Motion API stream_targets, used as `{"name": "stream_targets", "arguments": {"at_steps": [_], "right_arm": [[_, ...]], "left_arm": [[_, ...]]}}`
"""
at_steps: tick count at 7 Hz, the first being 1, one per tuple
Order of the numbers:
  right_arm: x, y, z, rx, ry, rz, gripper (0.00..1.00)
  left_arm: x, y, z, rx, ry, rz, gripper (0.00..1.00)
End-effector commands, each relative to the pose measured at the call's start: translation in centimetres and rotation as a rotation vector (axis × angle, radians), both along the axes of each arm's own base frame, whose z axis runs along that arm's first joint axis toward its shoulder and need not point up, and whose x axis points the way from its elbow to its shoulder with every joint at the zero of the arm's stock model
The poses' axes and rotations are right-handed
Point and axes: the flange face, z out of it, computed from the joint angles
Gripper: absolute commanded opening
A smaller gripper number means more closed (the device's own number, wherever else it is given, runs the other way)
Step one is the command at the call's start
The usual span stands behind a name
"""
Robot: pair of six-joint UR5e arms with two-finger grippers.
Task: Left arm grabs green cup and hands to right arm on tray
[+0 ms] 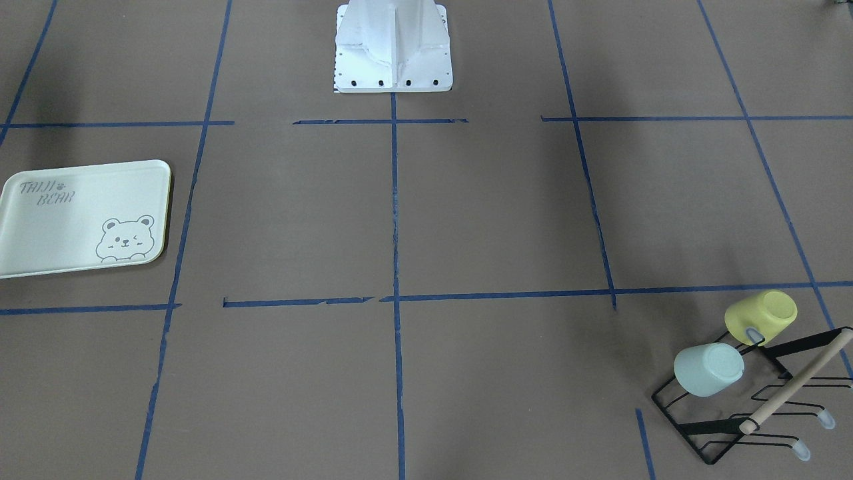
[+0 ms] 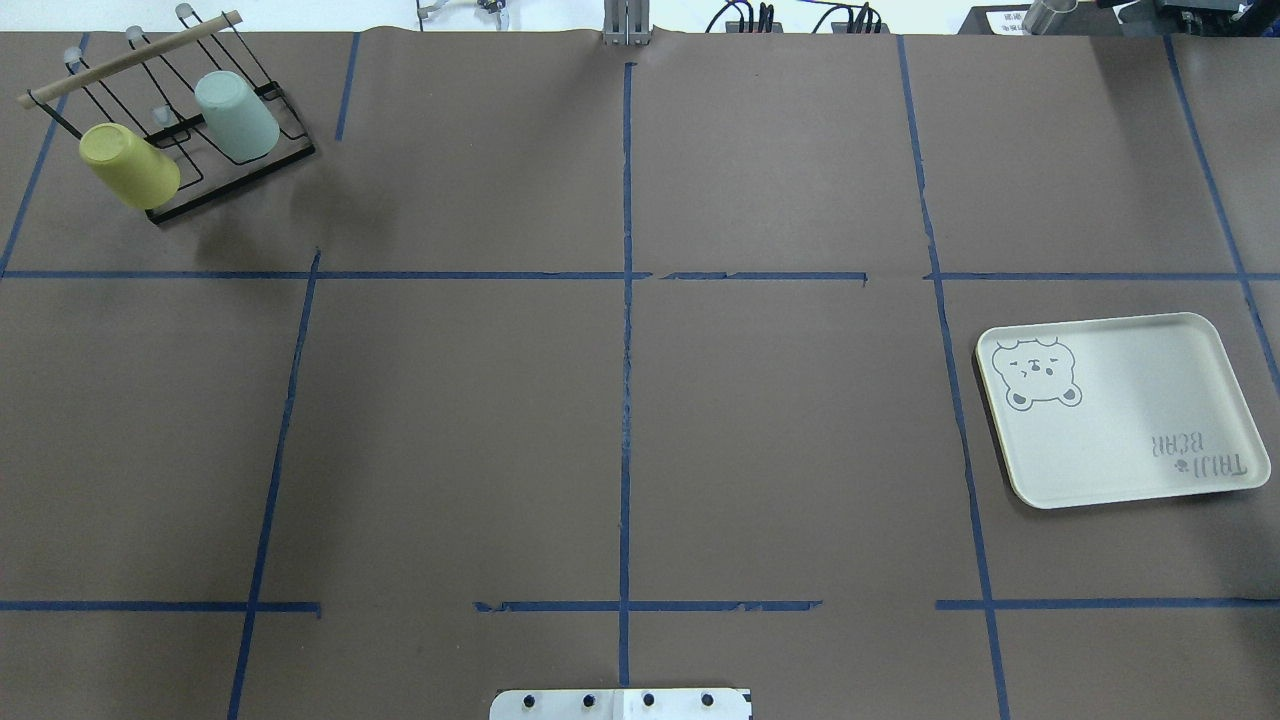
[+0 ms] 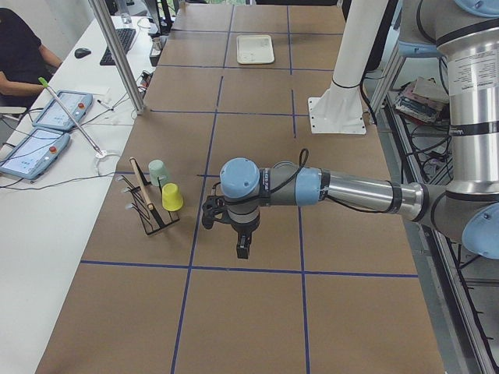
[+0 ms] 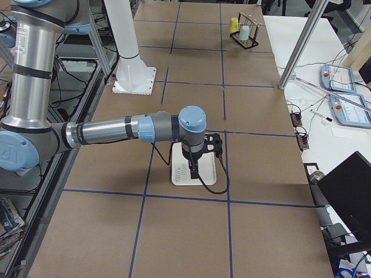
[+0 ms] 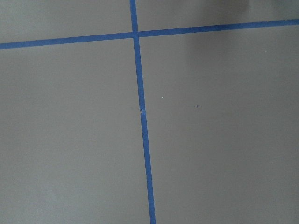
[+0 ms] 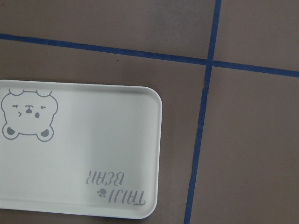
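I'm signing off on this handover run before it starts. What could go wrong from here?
1. The green cup sits upside down on a peg of the black wire rack, close beside the yellow cup. The left gripper may bump the yellow one or drag the rack when lifting.
2. The tray lies at the table's far end, below the right gripper, so the cup must change grippers in mid-air. A mistimed release could drop it.

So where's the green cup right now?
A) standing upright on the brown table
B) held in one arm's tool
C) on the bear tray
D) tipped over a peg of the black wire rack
D: the green cup sits tilted on the black wire rack, right next to the yellow cup.
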Motion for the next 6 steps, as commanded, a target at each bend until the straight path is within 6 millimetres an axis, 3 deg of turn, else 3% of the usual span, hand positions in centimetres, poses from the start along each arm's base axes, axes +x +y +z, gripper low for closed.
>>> {"name": "stream_targets", "arguments": {"at_steps": [1, 6], "right_arm": [[0.05, 0.26, -0.1, 0.002, -0.004, 0.0, 1.0], [0.06, 0.89, 0.19, -0.009, -0.006, 0.001, 1.0]], "left_arm": [[-0.11, -0.42, -0.86, -0.003, -0.002, -0.011, 1.0], [0.05, -0.55, -1.01, 0.007, 0.003, -0.005, 1.0]]}}
